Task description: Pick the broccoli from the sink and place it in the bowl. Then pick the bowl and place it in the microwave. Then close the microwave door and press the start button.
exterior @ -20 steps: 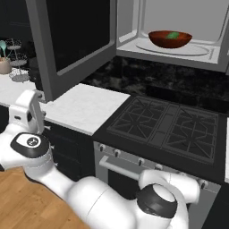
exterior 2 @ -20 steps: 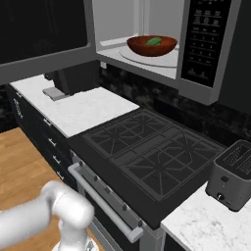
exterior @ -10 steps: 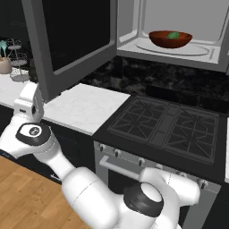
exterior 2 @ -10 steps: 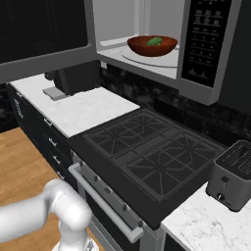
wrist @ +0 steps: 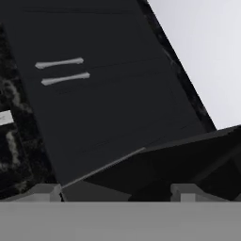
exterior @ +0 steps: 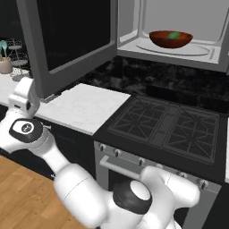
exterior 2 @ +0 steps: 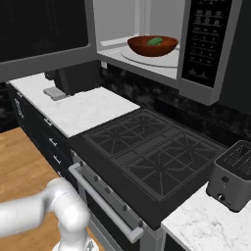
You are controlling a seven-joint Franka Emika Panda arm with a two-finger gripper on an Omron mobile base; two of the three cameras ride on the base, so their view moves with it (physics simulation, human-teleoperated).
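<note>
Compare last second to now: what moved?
The arm swung further left and up; the gripper, empty with jaws apart, now sits beside the open microwave door. Nothing grasped or released. Bowl with broccoli stays inside the microwave.

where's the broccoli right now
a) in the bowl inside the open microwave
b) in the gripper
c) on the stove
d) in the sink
a: the green broccoli lies in the reddish-brown bowl, which sits on the turntable inside the microwave, whose door stands open.
</note>
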